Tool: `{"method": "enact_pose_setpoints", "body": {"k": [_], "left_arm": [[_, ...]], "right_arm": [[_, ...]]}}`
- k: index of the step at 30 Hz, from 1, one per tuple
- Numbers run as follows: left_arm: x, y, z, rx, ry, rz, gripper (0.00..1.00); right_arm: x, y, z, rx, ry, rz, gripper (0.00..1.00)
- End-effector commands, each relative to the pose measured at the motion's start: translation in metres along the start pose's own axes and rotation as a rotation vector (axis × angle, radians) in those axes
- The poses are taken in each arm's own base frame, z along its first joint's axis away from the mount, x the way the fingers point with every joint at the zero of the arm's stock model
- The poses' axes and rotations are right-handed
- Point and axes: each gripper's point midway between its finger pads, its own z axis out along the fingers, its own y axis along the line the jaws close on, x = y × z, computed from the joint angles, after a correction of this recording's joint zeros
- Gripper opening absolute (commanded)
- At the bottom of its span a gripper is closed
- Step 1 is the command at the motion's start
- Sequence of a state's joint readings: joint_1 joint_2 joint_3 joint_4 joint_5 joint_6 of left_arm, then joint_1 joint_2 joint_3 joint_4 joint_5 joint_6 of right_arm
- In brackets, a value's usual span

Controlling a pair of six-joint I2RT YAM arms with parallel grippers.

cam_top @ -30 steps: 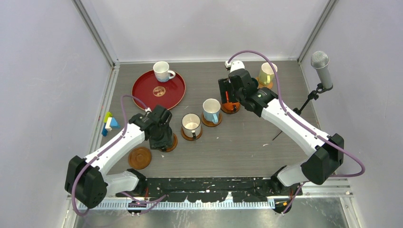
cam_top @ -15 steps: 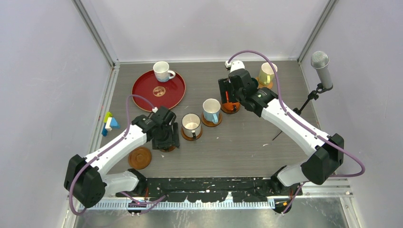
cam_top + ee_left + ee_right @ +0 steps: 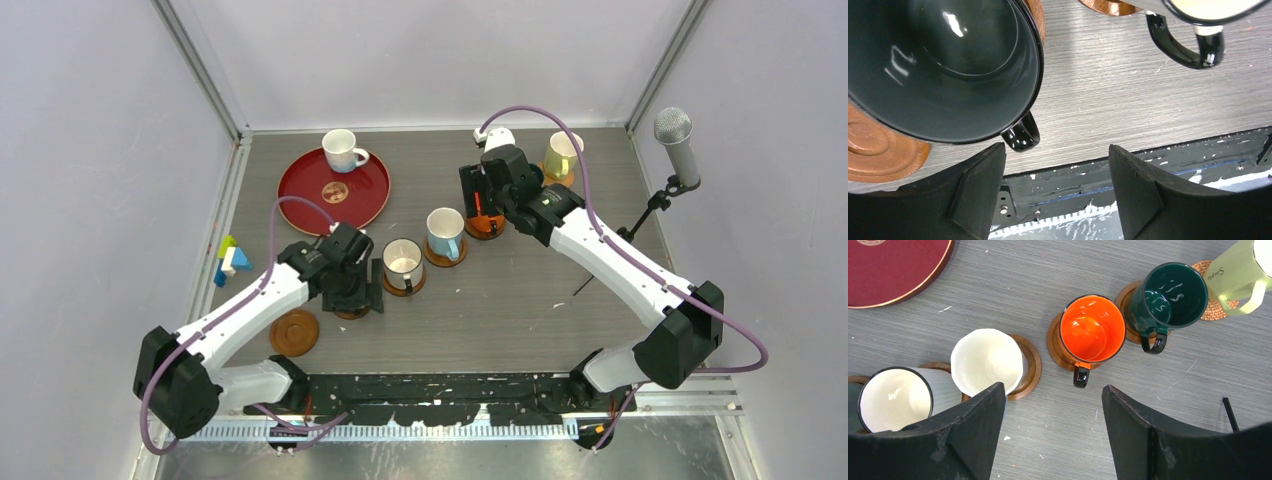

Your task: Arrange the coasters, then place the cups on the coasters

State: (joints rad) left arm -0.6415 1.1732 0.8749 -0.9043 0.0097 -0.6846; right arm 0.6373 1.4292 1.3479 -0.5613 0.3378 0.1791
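The left tool [image 3: 1055, 150] hangs over the near left part of the counter [image 3: 520, 300]. Its two fingers are spread apart with nothing between them. Just beyond its fingertips the dark grey-green cup [image 3: 943, 65] stands upright on a brown coaster [image 3: 878, 150], with its black handle [image 3: 1020, 136] pointing at the gap. One more coaster [image 3: 294, 332] lies bare, nearer the left arm's base.

The right tool [image 3: 1053, 387] is also wide open and holds nothing. It hovers over a row of cups, each on its own disc. The white cup with the black rim [image 3: 895, 397] comes first and the light blue cup [image 3: 444, 232] next. After them come the orange cup [image 3: 1092, 329] and the dark teal cup [image 3: 1168, 295]. The pale yellow cup [image 3: 1238, 270] is last, and its coaster is the lighter woven one [image 3: 1218, 312].

The yellow cup's side carries a script word that looks like "Simple" (any letters after it cannot be made out).

The last white cup [image 3: 343, 150] sits on the far side of the red tray [image 3: 300, 200]. A gold emblem [image 3: 334, 190] marks the tray's middle, too small to read. A microphone [image 3: 675, 140] stands at the right edge, and some coloured blocks [image 3: 228, 260] lie at the left edge.
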Motion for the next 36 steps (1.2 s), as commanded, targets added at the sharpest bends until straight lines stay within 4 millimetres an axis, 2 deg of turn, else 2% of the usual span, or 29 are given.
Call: {"method": "enact_pose_setpoints", "body": {"k": [1,2,3,8,11,14,17,18,21,27,30,32,36], "left_arm": [[-0.011,-0.007,-0.037,0.056,-0.07,0.11,0.82],[-0.012,-0.007,-0.046,0.072,-0.096,0.136,0.94],[-0.015,-0.007,-0.054,0.085,-0.123,0.157,0.99],[-0.033,-0.014,-0.093,0.142,-0.26,0.277,1.0],[-0.07,-0.017,-0.115,0.1,-0.362,0.336,1.0],[-0.112,-0.016,-0.121,0.039,-0.387,0.376,1.0],[-0.156,-0.005,-0.113,0.045,-0.347,0.268,1.0],[-0.173,0.001,-0.103,0.034,-0.324,0.23,1.0],[-0.229,0.02,-0.097,-0.035,-0.366,0.147,1.0],[-0.321,0.032,-0.085,-0.13,-0.516,0.088,1.0],[-0.348,0.041,-0.071,-0.083,-0.501,0.035,1.0],[-0.366,0.052,-0.07,-0.087,-0.508,-0.003,1.0],[-0.377,0.073,-0.063,-0.019,-0.462,-0.06,1.0]], "right_arm": [[-0.024,0.004,-0.006,-0.022,-0.064,0.025,0.75],[-0.024,0.005,-0.005,-0.027,-0.065,0.024,0.75],[-0.025,0.006,-0.005,-0.033,-0.065,0.023,0.75],[-0.032,0.013,-0.004,-0.067,-0.07,0.006,0.76],[-0.037,0.02,-0.001,-0.097,-0.07,-0.015,0.76],[-0.041,0.024,0.004,-0.105,-0.068,-0.039,0.76],[-0.047,0.025,0.01,-0.106,-0.073,-0.055,0.76],[-0.05,0.025,0.012,-0.108,-0.076,-0.06,0.76],[-0.055,0.024,0.019,-0.113,-0.074,-0.062,0.76],[-0.058,0.015,0.047,-0.142,-0.024,-0.058,0.75],[-0.058,0.02,0.07,-0.166,0.018,-0.107,0.75],[-0.064,0.029,0.087,-0.216,0.03,-0.151,0.75],[-0.082,0.061,0.123,-0.343,0.021,-0.198,0.73]]}}
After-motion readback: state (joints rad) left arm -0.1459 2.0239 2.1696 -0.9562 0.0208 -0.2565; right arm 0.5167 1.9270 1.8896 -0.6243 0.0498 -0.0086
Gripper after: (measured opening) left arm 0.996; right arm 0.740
